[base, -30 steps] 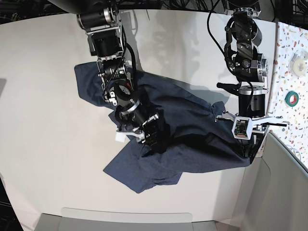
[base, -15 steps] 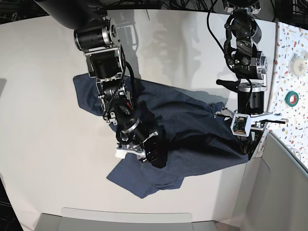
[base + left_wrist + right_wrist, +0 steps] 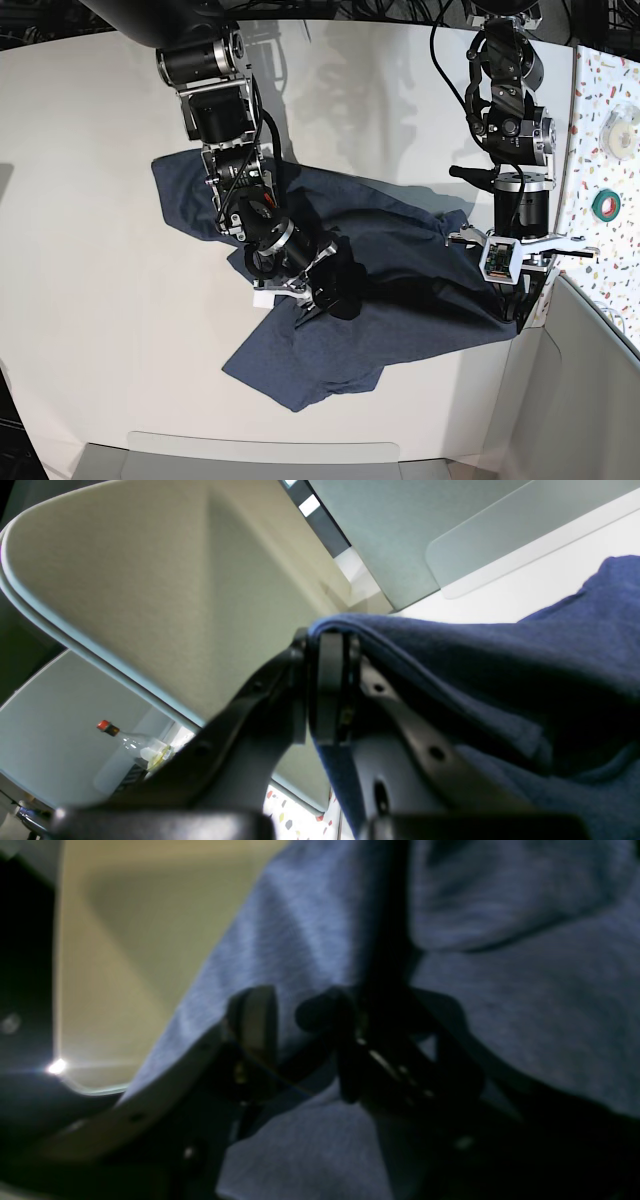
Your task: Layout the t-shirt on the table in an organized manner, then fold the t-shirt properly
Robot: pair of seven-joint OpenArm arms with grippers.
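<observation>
Since the earlier frame, the right gripper (image 3: 318, 300) has been shifted rightward over the t-shirt (image 3: 400, 290), which lies crumpled on the table (image 3: 90, 200); its jaws are apart above the cloth. The left gripper (image 3: 327, 645) is clamped on the shirt's edge.

Two black arms, cylindrical joints, silver bands, black cables looped alongside. Left arm (image 3: 513, 110), frame's right: white bracket with small camera board near wrist. Right arm (image 3: 232, 150), frame's left: white bracket at wrist. Wrist views: dark fingers (image 3: 330, 690), screw holes along them.

Green tape roll (image 3: 606, 204), bottle (image 3: 131, 752)
</observation>
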